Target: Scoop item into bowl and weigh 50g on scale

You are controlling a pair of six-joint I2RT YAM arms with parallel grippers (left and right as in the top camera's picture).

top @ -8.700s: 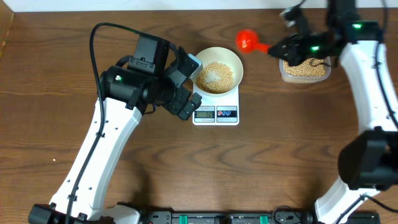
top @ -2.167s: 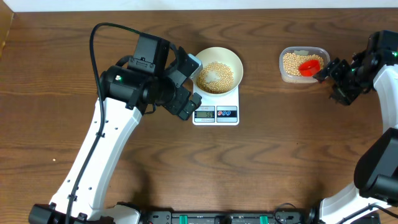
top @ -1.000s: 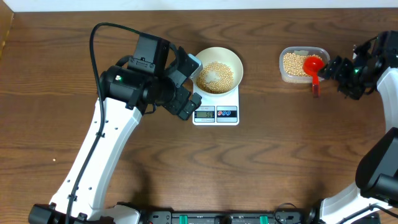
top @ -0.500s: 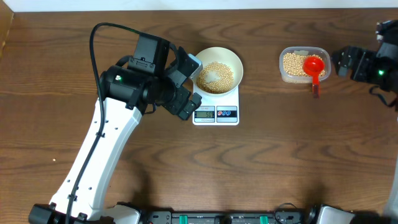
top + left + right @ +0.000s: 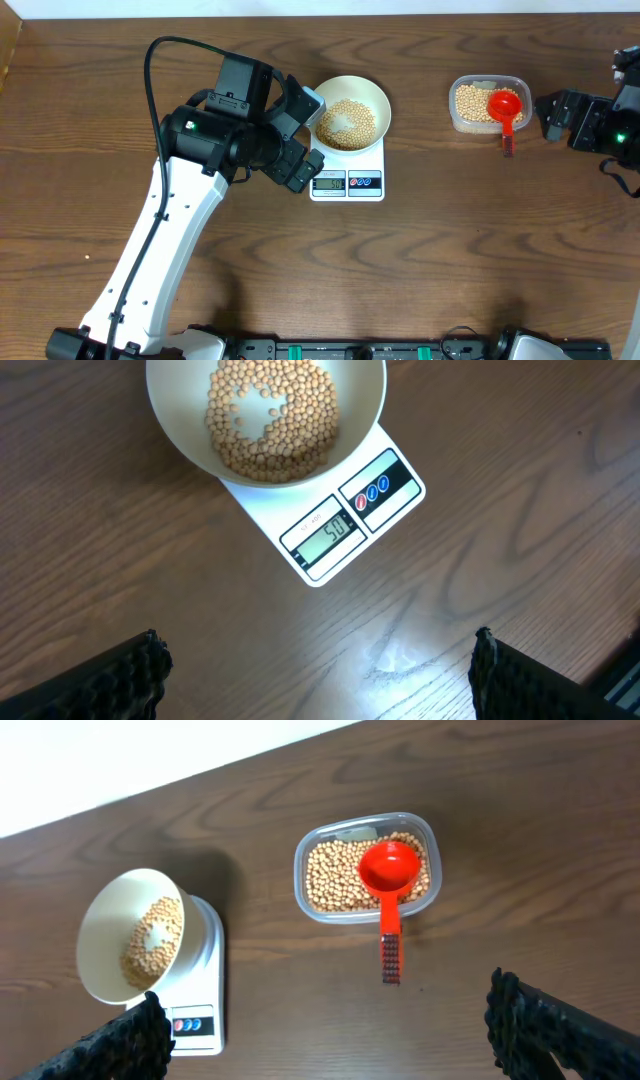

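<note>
White bowl (image 5: 352, 86) sits on the rear of the flat white scale (image 5: 347, 184), carrying a shallow layer of small round tan-yellow beans (image 5: 345, 124) with a bare patch in the middle. Well to the right of the scale, a clear tub (image 5: 456, 112) holds more beans and a red scoop (image 5: 506, 105). The left wrist view shows the scale's display reading 50. The left gripper (image 5: 305, 135) hovers just left of the scale, jaws spread wide and empty. The right gripper (image 5: 556, 114) hangs far right of the scale, beyond the tub, jaws likewise apart.
</note>
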